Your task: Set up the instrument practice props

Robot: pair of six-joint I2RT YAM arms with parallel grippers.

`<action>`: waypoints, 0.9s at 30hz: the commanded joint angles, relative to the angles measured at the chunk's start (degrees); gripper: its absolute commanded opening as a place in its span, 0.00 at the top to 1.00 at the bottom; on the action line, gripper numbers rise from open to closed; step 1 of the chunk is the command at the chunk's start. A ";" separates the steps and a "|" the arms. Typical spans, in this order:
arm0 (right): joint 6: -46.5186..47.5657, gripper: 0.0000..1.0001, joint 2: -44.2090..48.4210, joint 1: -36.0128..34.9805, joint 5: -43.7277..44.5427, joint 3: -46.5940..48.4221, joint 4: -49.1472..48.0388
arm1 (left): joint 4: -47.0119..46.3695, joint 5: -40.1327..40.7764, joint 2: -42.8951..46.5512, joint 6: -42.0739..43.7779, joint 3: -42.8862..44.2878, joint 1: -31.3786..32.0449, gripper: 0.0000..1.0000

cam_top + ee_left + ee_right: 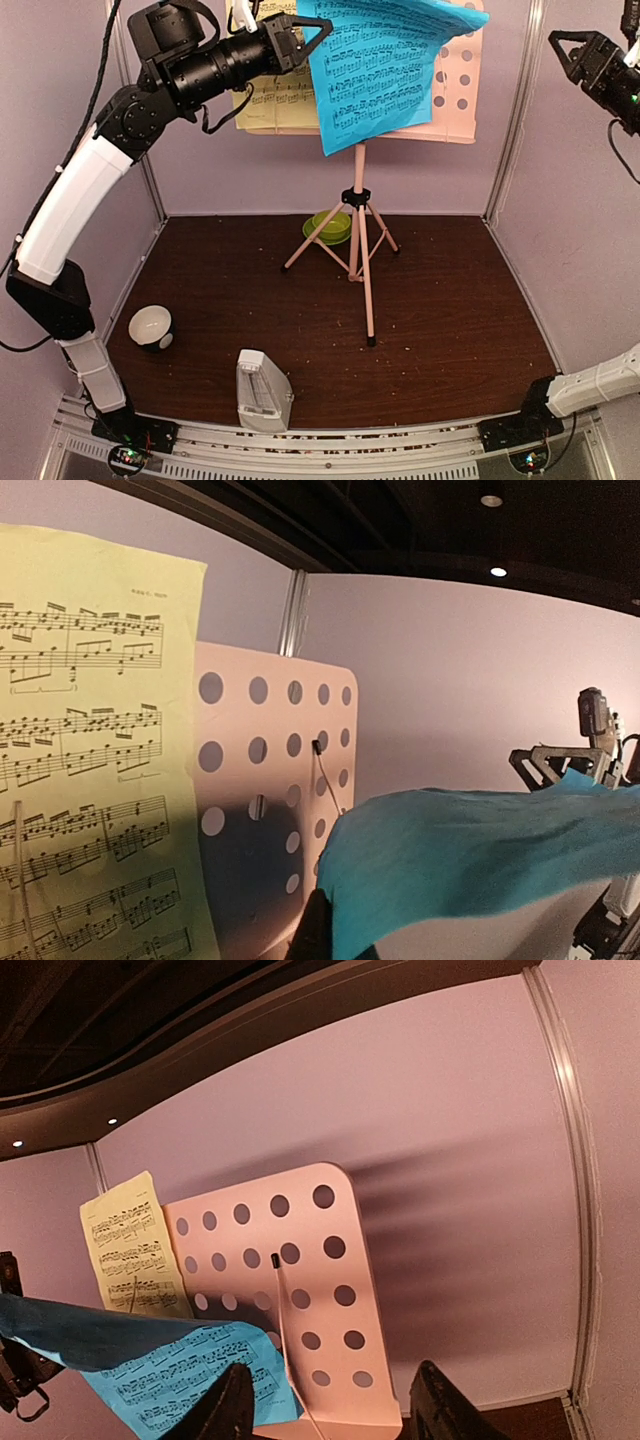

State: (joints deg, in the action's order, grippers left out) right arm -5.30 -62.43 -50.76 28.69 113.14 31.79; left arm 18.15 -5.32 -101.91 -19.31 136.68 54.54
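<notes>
Top external view, from the left: a small white-and-black bowl (150, 326) sits on the table (450, 300) near my left base (no part of this job). Just right of it, close to the near edge, the metronome (262, 392) stands upright. It is a small white-grey pyramid with its clear cover on, well apart from the stand. Up high, the yellow page (270, 100) lies flat against the left part of the panel, its staves facing out, and I count that one as placed. My left jaws are together, clamped on the left edge of the blue page (380, 70). That page hangs crooked across the middle of the panel and overlaps the yellow page's right side. Its top edge flops forward and one corner droops below the panel's bottom edge. In the left wrist view it billows out from my grip. So the blue page is not yet seated, and I judge that squaring it up and letting go is what is left. The pink music stand (452, 120) is up on its tripod legs at the back of the table with its hole-punched panel upright, and a green bowl (331, 226) sits behind the legs. Far right, my right jaws are apart and hold nothing, hanging well clear of the panel's right edge. Whether the metronome should go nearer the stand I cannot tell.
</notes>
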 commanded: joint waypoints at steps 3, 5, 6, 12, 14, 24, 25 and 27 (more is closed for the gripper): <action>-10.40 0.43 -9.68 9.54 -21.15 9.98 15.18 | 0.22 7.43 0.14 -6.89 1.92 -2.39 1.00; -10.60 0.44 -9.82 10.25 -23.63 8.26 12.88 | -0.05 8.07 -0.08 -7.91 1.92 -2.59 1.00; -10.59 0.43 -9.77 10.43 -24.39 7.35 11.81 | 0.07 8.40 -0.19 -7.87 2.00 -2.60 1.00; -10.86 0.43 -12.27 11.59 -25.03 7.04 9.45 | 1.07 12.34 -0.47 -9.79 1.92 -3.50 1.00; -11.64 0.44 -13.49 11.82 -24.93 7.42 8.72 | 0.63 13.54 -0.70 -10.44 2.00 -3.57 1.00; -13.04 0.43 -17.44 11.83 -20.61 8.63 5.61 | -2.30 13.71 -2.06 -11.66 2.16 -3.83 1.00; -12.92 0.43 -17.72 11.89 -19.54 8.66 5.38 | -2.86 13.61 -2.07 -10.97 2.25 -3.83 1.00; -12.85 0.43 -18.69 11.94 -17.79 9.17 5.43 | -4.20 13.19 -2.13 -10.04 2.23 -3.83 1.00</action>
State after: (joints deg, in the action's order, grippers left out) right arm -17.98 -80.29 -39.33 6.48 120.51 39.16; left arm 19.31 8.21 -103.57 -30.52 137.29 51.05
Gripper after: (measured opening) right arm 0.569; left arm 0.009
